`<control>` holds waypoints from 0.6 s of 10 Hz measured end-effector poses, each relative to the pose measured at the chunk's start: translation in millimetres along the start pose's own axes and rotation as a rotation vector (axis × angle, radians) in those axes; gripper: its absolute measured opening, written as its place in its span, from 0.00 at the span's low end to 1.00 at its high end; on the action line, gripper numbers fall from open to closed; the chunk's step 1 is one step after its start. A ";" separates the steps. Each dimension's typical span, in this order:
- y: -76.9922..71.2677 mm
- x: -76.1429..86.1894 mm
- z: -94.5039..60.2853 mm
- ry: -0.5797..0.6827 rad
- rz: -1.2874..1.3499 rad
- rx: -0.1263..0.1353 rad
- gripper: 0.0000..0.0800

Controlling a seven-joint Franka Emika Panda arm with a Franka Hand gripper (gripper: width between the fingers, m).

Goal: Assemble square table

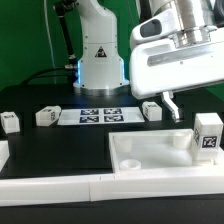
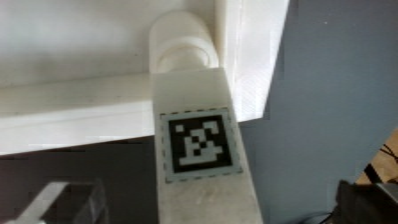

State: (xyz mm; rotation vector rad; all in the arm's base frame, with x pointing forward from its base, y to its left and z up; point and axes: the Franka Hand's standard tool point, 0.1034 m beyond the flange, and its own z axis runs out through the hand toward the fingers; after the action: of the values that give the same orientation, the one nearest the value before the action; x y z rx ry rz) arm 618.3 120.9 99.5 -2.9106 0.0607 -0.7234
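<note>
- The tool (image 1: 175, 100), the white two-finger end of the arm, hangs over the part of the desk toward the exterior view's right. Its jaws look spread and pinch nothing. In the wrist view one grey fingertip (image 2: 50, 203) stands clear of the part below it.
- Closest to it is the small white plastic leg block with a black-white tag (image 2: 196, 140), whose rounded end sits at a corner of a white rim. In the exterior view this fitted leg block (image 1: 207, 135) stands upright on its own, apart from the tool.
- That corner belongs to the white square plastic tray-like top with a raised rim (image 1: 160, 150). The top lies hollow side up on the black desk (image 1: 60, 145), near the front and toward the exterior view's right.
- A second loose leg block (image 1: 152, 110) lies just behind the top, near the tool.
- A third loose leg block (image 1: 46, 117) and a fourth loose leg block (image 1: 10, 122) lie well apart from the top, toward the exterior view's left. The flat marker board (image 1: 100, 115) lies between them and the second one.
- The long white border bars (image 1: 50, 185) run along the front edge.
- Judged from this, the step in hand is the end of fitting the first leg. Whether that leg is fully home I cannot tell.
- The next move calls for closing on the upright leg again to turn it further. Then the tool would go to a loose block, probably the nearest, and close squarely on its sides before carrying it to a free corner.
</note>
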 end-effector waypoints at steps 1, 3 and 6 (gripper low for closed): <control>0.0 0.0 0.0 0.000 0.000 0.000 0.81; 0.0 0.0 0.0 0.000 0.000 0.000 0.81; -6.9 -0.3 0.7 -0.105 0.011 0.005 0.81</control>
State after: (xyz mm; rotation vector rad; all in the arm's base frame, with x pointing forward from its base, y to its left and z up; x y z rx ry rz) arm 618.4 127.9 99.7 -2.9360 0.0629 -0.5665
